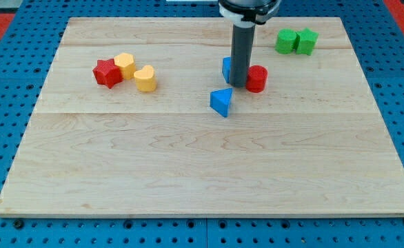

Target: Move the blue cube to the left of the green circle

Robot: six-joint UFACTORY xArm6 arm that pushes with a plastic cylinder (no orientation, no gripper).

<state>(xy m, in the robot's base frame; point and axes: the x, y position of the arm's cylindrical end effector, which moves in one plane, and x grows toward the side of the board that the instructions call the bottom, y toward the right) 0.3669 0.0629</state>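
Rod end, my tip (238,85), rests on the wooden counter (188,165) between blue cube (226,68) and red cylinder (257,78); it grasps nothing.

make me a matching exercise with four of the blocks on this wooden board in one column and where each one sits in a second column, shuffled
Column one:
1. red star block
2. blue triangular block
3. red cylinder block
4. pair of green blocks

Column two:
A. near the board's top right corner in the view
B. just to the view's right of my tip
C. at the view's left, touching a yellow block
D. below my tip in the view, standing alone

Pairs: 1-C, 2-D, 3-B, 4-A
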